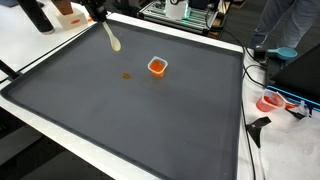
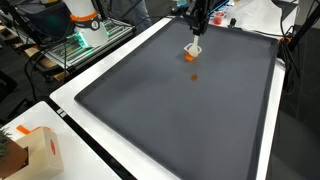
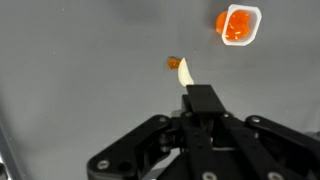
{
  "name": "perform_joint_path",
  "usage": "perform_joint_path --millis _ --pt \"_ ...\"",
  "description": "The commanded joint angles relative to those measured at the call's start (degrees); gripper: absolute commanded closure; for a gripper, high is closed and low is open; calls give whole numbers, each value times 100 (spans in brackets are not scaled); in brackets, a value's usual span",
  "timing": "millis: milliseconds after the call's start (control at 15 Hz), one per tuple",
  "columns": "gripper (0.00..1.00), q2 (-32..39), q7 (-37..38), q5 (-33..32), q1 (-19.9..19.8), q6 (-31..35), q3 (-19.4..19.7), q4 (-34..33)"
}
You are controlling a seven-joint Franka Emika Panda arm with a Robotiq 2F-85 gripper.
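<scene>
Gripper state: the gripper [image 3: 203,100] is pressed together on the handle of a small cream spoon [image 3: 184,74]. In the wrist view the two fingers meet around the handle, with no gap showing between them and it. The bowl of the spoon juts out past the fingertips.

Spoon position: in an exterior view the spoon [image 1: 112,40] hangs slanted below the gripper, over the dark mat [image 1: 150,120], near the mat's far left corner as seen from that side. The tip is clear of the mat.

Nearby things: a small orange crumb [image 3: 173,63] lies on the mat. In the wrist view it sits just beside the spoon's tip, while in an exterior view the crumb [image 1: 127,76] lies apart from the spoon, further in from the mat's edge. A small white cup [image 3: 238,24] with orange contents stands upright on the mat. It is near the crumb, well clear of the fingers, and toward the middle of the mat's far edge.
</scene>
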State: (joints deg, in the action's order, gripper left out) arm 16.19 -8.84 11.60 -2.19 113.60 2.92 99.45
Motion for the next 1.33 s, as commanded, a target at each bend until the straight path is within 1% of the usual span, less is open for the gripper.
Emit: perform_joint_path --millis 0,67,733,800,1000,1067,1133,1267 --pt "97 1 23 -84 -71 -20 -108 -11" --pt "87 4 23 -90 -69 -22 -122 -16" --pt "87 7 22 -89 -80 -22 -128 -33" --pt "97 7 22 -89 -80 -22 -128 -33" --pt "97 -14 650 -642 165 -88 -89 -90" --pt "97 -10 1058 -1027 308 -125 -65 -109" --pt "97 -13 1259 -1280 400 -175 -86 -122" --pt "97 20 1908 -1967 684 -300 -108 -179"
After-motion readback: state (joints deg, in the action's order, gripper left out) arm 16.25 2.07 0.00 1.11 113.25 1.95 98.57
